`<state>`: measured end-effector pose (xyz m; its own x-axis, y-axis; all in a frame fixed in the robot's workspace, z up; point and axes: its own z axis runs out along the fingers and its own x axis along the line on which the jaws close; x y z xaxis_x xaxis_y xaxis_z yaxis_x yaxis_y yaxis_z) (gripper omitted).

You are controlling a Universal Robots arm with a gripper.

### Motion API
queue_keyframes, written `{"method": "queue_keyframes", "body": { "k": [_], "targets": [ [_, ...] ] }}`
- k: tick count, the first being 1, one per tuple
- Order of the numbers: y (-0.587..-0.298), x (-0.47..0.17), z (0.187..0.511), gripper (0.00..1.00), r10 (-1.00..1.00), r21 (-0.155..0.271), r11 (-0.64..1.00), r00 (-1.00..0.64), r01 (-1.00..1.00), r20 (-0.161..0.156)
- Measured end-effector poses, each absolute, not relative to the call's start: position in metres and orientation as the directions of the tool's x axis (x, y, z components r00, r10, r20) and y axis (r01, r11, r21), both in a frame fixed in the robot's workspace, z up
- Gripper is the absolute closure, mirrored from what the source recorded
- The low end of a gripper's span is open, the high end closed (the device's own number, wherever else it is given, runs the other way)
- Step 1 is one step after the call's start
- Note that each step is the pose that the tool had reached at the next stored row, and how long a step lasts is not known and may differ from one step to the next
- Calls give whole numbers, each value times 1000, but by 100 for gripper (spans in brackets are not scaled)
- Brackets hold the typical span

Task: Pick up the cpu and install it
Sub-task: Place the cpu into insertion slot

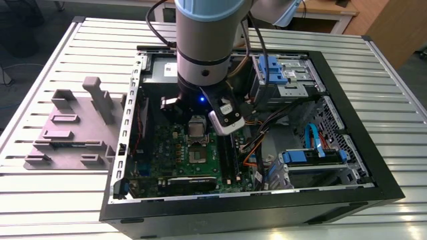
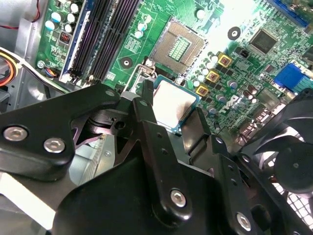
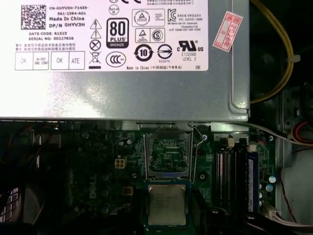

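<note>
Holding the cpu (image 2: 172,102) by two opposite edges in the gripper (image 2: 173,111). Fingers (image 2: 145,105) closed to chip width, nothing else in the grip. Silver lid up, thin blue rim showing. Hovering over the green motherboard (image 2: 244,63), just beside the socket (image 2: 178,46), not seated in it. Socket open, contact field bare. Memory slots (image 2: 105,29) alongside the socket, black fan (image 2: 293,166) close by the gripper body.

In the first wrist view, grey power supply (image 3: 122,98) just past the socket on the side away from the chip, yellow cable (image 3: 288,54) beside it.

In the exterior view, reaching straight down with the arm (image 1: 207,45) into the open computer case (image 1: 267,215), wrist over the middle of the board. Blue drive latches (image 1: 270,67) inside the case on the exterior view's right of the arm. Mauve-grey tray (image 1: 73,146) with upright blocks on the slatted table (image 1: 400,125), outside the case on the exterior view's left, well apart from the gripper.
</note>
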<state>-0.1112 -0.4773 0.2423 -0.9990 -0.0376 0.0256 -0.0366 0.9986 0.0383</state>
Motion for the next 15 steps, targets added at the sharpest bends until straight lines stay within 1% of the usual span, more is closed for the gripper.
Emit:
{"method": "queue_keyframes", "body": {
  "k": [15],
  "targets": [
    [-477,-111,238,53,-38,38,999,-999,-37,26]
  ]
}}
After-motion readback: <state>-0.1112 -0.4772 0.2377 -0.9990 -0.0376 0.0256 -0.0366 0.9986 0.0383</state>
